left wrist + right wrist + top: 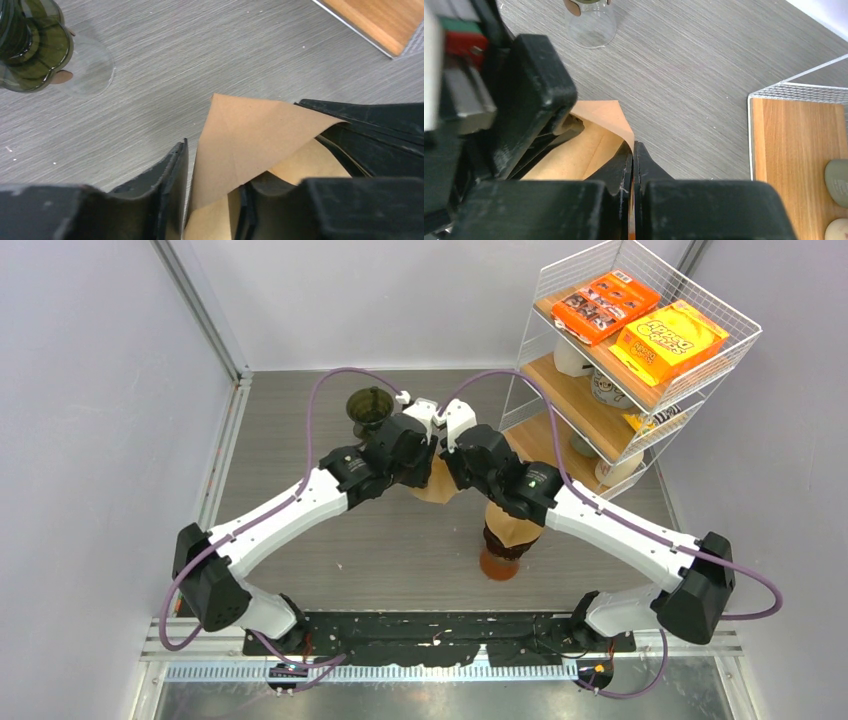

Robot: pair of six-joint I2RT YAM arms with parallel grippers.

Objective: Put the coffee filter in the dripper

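A brown paper coffee filter (436, 487) hangs between my two grippers above the middle of the table. My right gripper (632, 150) is shut on one edge of the filter (599, 130). My left gripper (216, 165) is open, its fingers either side of the filter's other wall (245, 135), one finger (270, 197) at the cone's mouth. In the top view the left gripper (425, 465) and right gripper (452, 465) nearly touch. The dark green glass dripper (369, 410) stands upright just behind and left of them, and shows at the upper left of the left wrist view (30, 45).
A stack of brown filters (505, 533) sits on an orange holder (497, 566) under the right arm. A white wire rack (640, 420) with wooden shelves, an orange box (605, 302) and a yellow box (670, 340) stands at the back right. Grey walls close in on both sides.
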